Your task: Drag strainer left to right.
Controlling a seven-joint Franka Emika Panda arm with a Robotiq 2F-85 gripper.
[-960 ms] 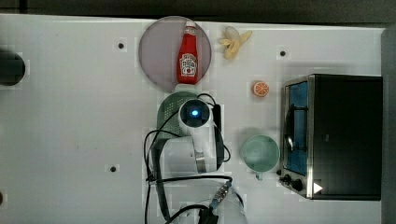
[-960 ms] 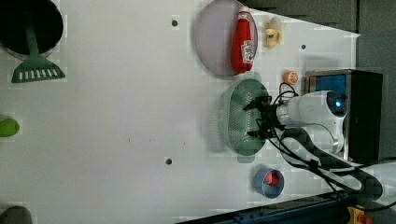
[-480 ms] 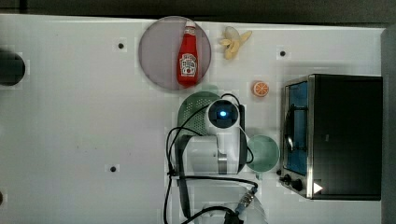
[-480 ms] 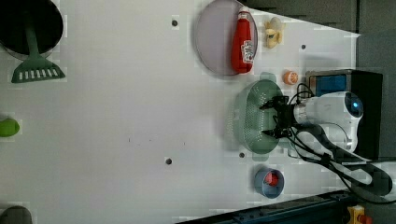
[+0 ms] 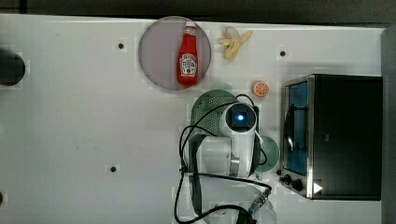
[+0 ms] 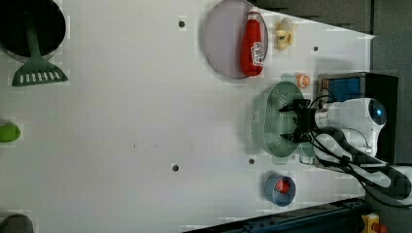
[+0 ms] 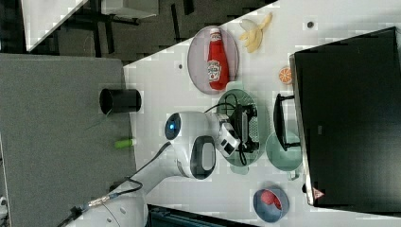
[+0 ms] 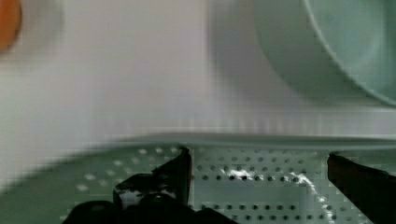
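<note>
The pale green strainer (image 5: 208, 109) sits on the white table, between the ketchup plate and the toaster oven in the top view, partly hidden under my arm. In the left view the strainer (image 6: 272, 121) holds my gripper (image 6: 291, 121), whose black fingers stand spread apart inside the bowl, close to the wall on the oven side. The wrist view has both fingertips (image 8: 180, 168) wide apart against the perforated strainer (image 8: 257, 191) wall, with nothing pinched between them. The gripper is open.
A mint cup (image 5: 272, 151) stands just beyond the strainer, against the toaster oven (image 5: 336, 135). An orange slice (image 5: 260, 88), a plate (image 5: 156, 51) bearing a ketchup bottle (image 5: 188, 58) and a banana (image 5: 233, 42) lie nearby. A blue bowl (image 6: 279, 188) sits near the table edge.
The arm and the strainer have slid toward the top view's right, closer to the cup and the oven. The fingers have stayed spread.
</note>
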